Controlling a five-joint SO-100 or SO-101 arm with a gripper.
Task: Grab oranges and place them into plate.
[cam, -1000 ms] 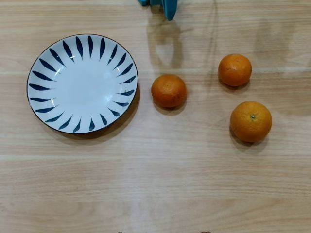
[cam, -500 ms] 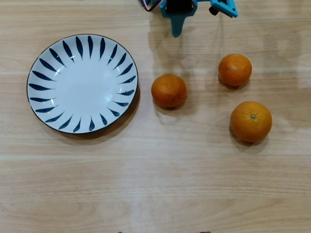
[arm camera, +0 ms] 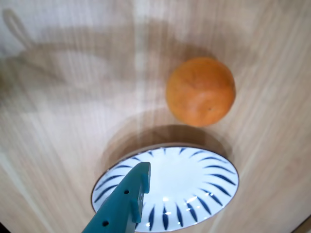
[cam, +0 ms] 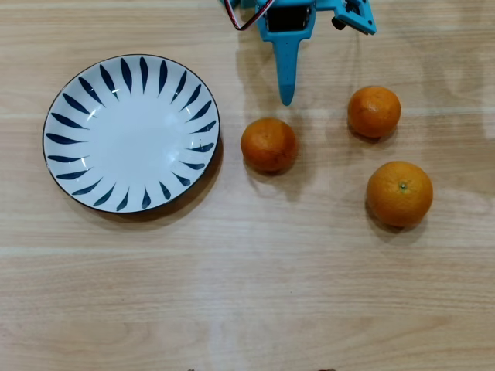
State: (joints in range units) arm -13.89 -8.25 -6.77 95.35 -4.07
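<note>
Three oranges (cam: 268,144) lie loose on the tabletop (cam: 255,294), plate (cam: 62,124) empty. Jaws' state cannot be told (one finger visible); a glancing approach may roll the nearest orange away.

A pale, light-brown wooden tabletop (cam: 247,294) with fine horizontal grain fills the overhead view; the wrist view shows the same streaked wood surface (arm camera: 73,97), softly shadowed.
</note>
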